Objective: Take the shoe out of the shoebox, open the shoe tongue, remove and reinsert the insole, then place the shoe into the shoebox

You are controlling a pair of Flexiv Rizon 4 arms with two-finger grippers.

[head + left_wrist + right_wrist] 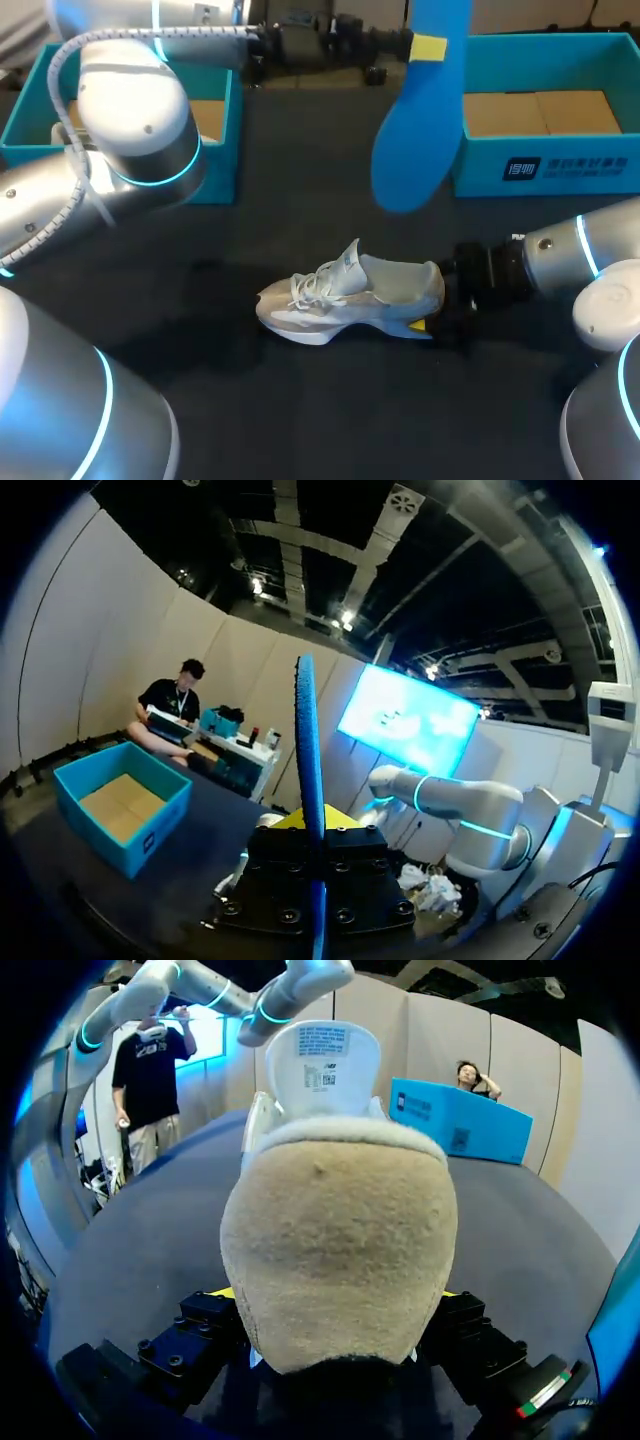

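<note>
Blue insole [420, 120] held aloft — shoe [350, 295] heel clamped.

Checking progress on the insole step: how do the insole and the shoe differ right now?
The insole is bright blue; the shoe is white and beige. The insole hangs in the air in the left gripper; the shoe sits on the table, with the right gripper clamping its heel. Each is held by one gripper.

unreadable print on shoebox [478, 168]
</note>
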